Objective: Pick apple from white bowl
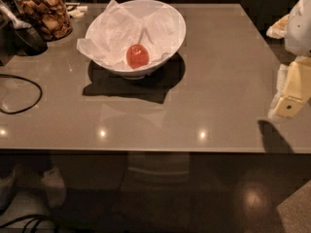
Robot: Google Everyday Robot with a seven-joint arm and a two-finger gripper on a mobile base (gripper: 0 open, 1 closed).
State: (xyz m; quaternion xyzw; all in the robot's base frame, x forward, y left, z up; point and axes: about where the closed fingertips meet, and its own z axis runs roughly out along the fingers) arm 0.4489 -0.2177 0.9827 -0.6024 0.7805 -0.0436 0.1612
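Note:
The apple [137, 56], small, glossy and red-orange, lies inside the white bowl [169, 47] on its crumpled white paper lining. The bowl stands on the far middle of the grey table [214, 81]. My gripper [287, 98] is at the right edge of the view, above the table's right front part, well to the right of the bowl and apart from it. Its pale yellowish finger, part of the other finger and its whitish body show.
A glass jar of brown snacks [44, 11] stands at the far left, with a dark round object and spoon [22, 30] beside it. A black cable [22, 93] loops on the left of the table. The table's front edge [146, 151] runs across the view.

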